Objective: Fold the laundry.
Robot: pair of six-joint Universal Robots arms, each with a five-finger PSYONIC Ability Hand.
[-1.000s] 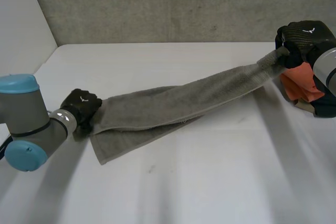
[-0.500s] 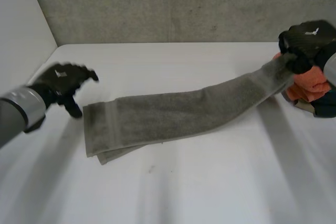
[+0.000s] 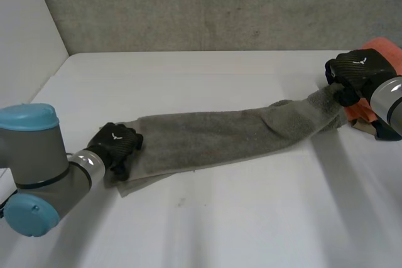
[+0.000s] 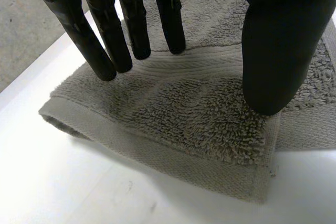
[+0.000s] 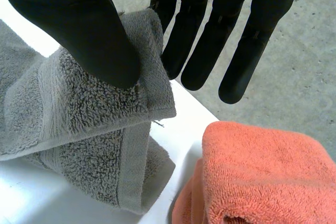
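One long grey terry towel (image 3: 213, 139): left hand (image 3: 116, 144) presses one end with straight fingers (image 4: 131, 19), right hand (image 3: 352, 73) pinches the other end beside one folded orange towel (image 5: 262, 171).

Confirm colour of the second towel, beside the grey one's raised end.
Plain orange, no pattern. The second towel shows best in the right wrist view.
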